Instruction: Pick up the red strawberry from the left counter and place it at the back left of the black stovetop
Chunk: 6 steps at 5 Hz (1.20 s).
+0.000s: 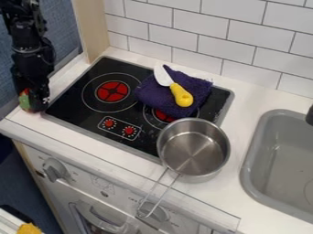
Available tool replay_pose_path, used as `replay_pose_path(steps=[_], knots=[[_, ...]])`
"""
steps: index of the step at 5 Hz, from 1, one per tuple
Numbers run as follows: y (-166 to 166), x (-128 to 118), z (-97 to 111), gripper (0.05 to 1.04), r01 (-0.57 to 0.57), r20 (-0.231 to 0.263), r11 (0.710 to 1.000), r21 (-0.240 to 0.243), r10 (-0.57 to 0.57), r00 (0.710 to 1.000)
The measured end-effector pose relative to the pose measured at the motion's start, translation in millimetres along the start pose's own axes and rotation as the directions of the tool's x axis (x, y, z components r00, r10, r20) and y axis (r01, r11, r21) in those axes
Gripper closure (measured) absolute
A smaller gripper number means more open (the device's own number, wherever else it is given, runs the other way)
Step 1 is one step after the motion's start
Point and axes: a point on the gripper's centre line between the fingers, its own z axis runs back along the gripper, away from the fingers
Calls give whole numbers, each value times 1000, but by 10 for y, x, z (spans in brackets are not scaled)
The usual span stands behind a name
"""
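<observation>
The black gripper (38, 97) hangs low at the left end of the counter, close to the stove's left corner. Against its left side is a small red and green object (25, 100), partly hidden by the gripper; whether it is held cannot be made out. A dark purple cloth (154, 95) lies folded over the right part of the black stove top (76, 103). Across the cloth rests a toy knife (181, 94) with a white blade and yellow handle. The metal saucepan (194, 148) stands upright at the stove's front right corner, its handle pointing to the front edge.
A grey sink (245, 171) is set into the counter at the right, with a dark faucet end above it. White tiles (198, 23) rise behind the counter, and a wooden post (94, 27) stands at the back left. A yellow item (29, 228) shows at the bottom left.
</observation>
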Motion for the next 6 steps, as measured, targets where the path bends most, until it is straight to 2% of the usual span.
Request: replay_pose_path(steps=[1, 2, 3, 4, 6], knots=[[-36, -39, 78, 308, -41, -62, 999, 1, 41, 997], [-21, -8, 392, 308, -85, -45, 996, 42, 86, 995], [-86, 134, 492, 308, -101, -39, 994, 45, 103, 994], [-168, 474, 658, 308, -103, 26, 994, 36, 102, 994], [-242, 1077, 693, 308, -184, 68, 983, 16, 182, 981]])
